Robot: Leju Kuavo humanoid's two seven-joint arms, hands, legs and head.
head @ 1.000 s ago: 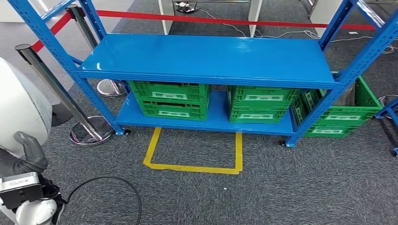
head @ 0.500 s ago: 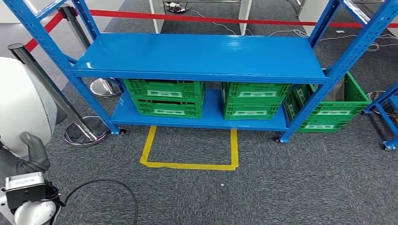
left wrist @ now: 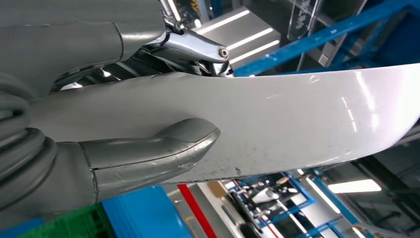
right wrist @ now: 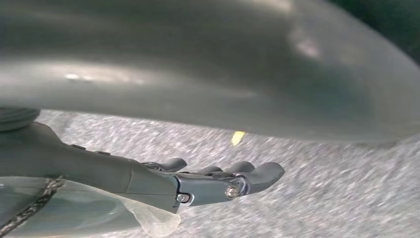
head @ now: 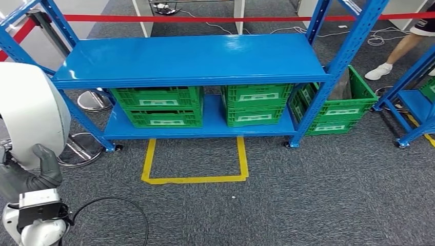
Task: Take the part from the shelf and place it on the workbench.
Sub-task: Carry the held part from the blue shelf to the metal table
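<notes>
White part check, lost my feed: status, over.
Left hand grips white part. Right hand hold unclear. Part not yet on any workbench. Blue shelf ahead, person's leg far right.

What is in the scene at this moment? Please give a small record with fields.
shelf: blue shelf, upper board bare
lower board: two stacks of green crates
floor: another green crate at the shelf's right end; yellow tape square in front
left hand: left hand holds a white curved part, thumb pressed on it
right hand: right hand with fingers stretched out under a grey curved surface; hold unclear
person: a leg and white shoe behind the shelf
</notes>
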